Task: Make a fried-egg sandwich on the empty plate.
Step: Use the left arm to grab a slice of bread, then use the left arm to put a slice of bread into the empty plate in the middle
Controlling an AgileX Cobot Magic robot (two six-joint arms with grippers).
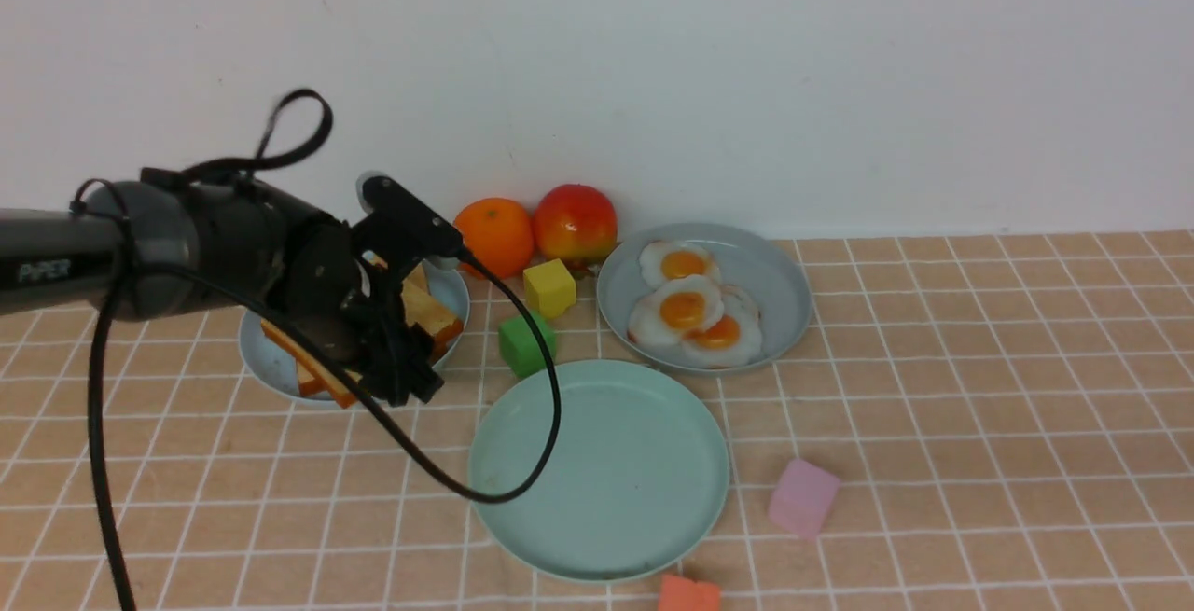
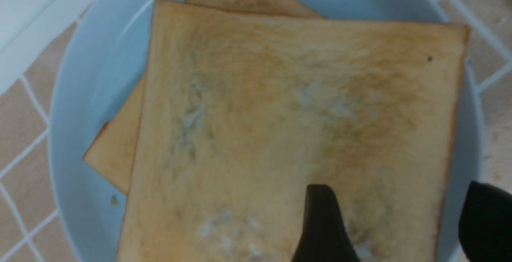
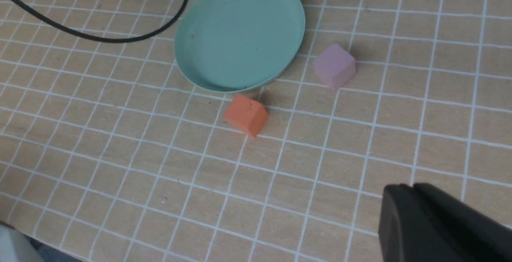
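Note:
Two golden toast slices (image 1: 431, 312) lie stacked on the pale sky-blue plate (image 1: 266, 359) at the left. My left gripper (image 1: 401, 378) is low over them. In the left wrist view it is open (image 2: 396, 190): one finger is over the top toast (image 2: 296, 106) and the other is beyond its crust edge, over the plate (image 2: 80, 94). A lower slice (image 2: 116, 150) sticks out beneath. Three fried eggs (image 1: 686, 308) lie on the grey-blue plate (image 1: 784, 284). The mint-green plate (image 1: 597, 471) is empty and also shows in the right wrist view (image 3: 240, 34). My right gripper (image 3: 408, 188) is shut, above the cloth.
An orange (image 1: 494, 233) and an apple (image 1: 576, 224) stand by the wall. Yellow (image 1: 549, 287) and green (image 1: 527, 343) cubes sit between the plates. A pink cube (image 1: 802, 497) and an orange cube (image 1: 688, 594) lie near the mint plate. The left arm's cable (image 1: 550, 406) hangs over that plate's left rim.

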